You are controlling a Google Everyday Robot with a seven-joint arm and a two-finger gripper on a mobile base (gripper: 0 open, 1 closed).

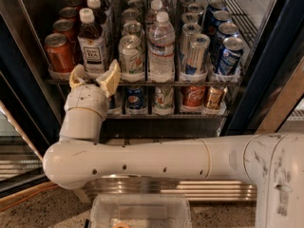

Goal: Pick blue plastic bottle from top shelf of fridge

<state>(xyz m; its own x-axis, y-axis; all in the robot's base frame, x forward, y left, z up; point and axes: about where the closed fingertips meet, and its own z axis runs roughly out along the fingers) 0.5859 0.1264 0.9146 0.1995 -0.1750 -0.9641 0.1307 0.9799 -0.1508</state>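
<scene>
Currently the gripper sits at the front edge of the top shelf, fingers apart and appearing to flank the base of the blue plastic bottle. The bottle stands upright in the fridge beside a red can. Judged ready to close; nothing clamped.

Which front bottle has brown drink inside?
The clear plastic tea bottle with a white cap, nearest the open gripper; the clear water bottle holds colourless liquid.
</scene>
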